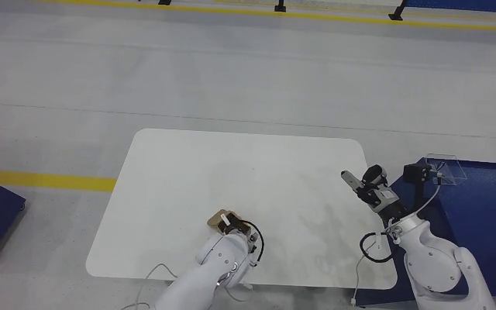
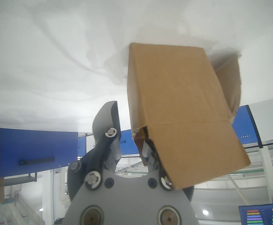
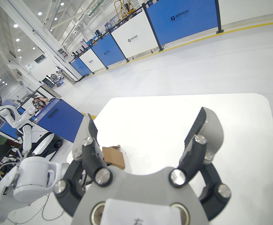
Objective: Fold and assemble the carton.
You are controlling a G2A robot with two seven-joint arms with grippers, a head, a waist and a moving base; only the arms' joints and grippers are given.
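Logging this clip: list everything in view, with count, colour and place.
table: one, white, on the grey floor.
carton: one, brown, partly folded, at the table's near edge, at the left end effector.
floor lines: two, yellow, one beyond the table, one beside it.
stand: one, blue, beside the table's corner.
clear holder: one, transparent, at the stand's far edge.
partitions: several, blue and white, along the hall.
left end effector: one, grey, at the carton.
right end effector: one, grey and black, open, over the table's corner by the stand.
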